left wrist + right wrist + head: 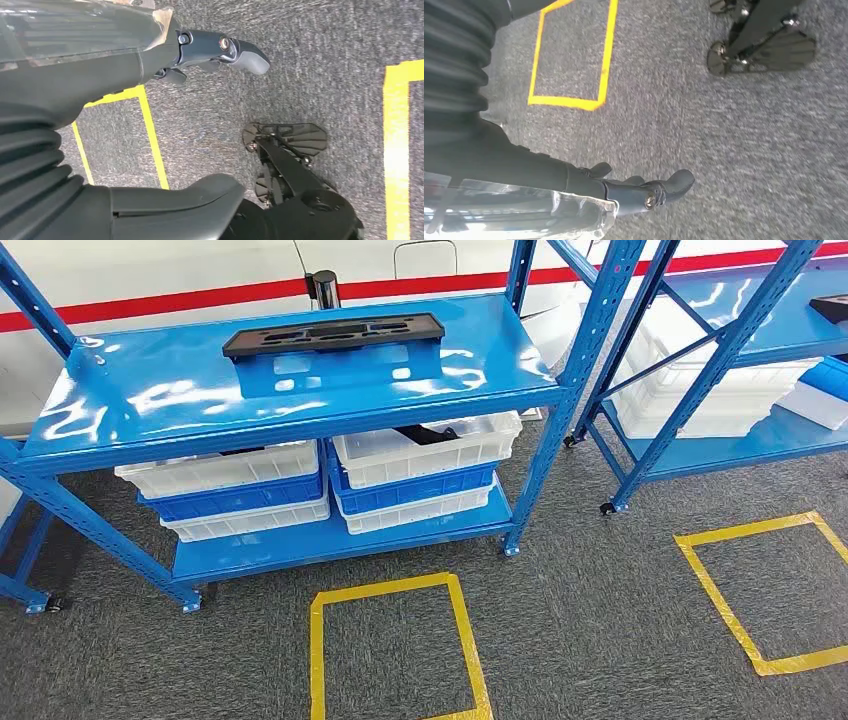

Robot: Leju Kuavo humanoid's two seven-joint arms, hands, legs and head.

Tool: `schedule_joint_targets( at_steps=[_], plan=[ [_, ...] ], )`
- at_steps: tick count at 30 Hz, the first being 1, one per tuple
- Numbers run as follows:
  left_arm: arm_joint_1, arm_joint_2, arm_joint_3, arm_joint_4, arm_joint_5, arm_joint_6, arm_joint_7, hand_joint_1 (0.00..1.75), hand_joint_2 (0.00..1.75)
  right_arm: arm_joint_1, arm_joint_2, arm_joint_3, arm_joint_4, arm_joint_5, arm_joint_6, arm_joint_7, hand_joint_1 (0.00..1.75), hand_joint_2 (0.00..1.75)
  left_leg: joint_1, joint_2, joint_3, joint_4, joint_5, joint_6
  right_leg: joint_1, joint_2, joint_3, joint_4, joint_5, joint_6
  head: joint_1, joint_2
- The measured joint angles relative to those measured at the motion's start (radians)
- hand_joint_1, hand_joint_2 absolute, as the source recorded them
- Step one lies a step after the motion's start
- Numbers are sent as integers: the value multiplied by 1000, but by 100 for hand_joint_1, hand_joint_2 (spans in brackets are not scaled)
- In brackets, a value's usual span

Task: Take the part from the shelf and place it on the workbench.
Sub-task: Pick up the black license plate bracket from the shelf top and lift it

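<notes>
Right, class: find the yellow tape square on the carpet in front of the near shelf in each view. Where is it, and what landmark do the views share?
Head view: yellow tape square at bottom centre, before the blue shelf.
Left wrist view: likely the same square, part-hidden by the left hand.
Right wrist view: a yellow square beyond the right hand; which one, uncertain.
Shared landmark: grey carpet.

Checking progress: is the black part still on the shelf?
Yes, on the shelf. The black part lies flat on the blue shelf's top deck, untouched.
</notes>
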Motion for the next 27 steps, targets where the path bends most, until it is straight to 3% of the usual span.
schedule_joint_targets(
  at_steps=[4,8,20,27],
  plan=[
    [-16,-9,60,16,-55,0,-15,0,0,-18,0,-33,17,31,-16,-21,0,0,0,0,0,0,0,0,0,0,0,0,0,0,0,0],
    [-29,-15,121,29,-102,0,-36,0,0,-47,1,-108,28,10,-26,-85,0,175,0,0,0,0,0,0,0,0,0,0,0,0,0,0],
    [-43,-14,207,38,-107,0,-114,0,0,-188,-1,-360,25,-235,135,-288,0,175,0,0,0,0,1,0,0,0,0,0,0,0,0,0],
    [-46,-12,231,42,-105,0,-134,0,0,-256,7,-468,17,-392,314,-322,0,175,0,-1,-1,0,1,0,0,0,0,0,0,0,0,0]
  ],
)
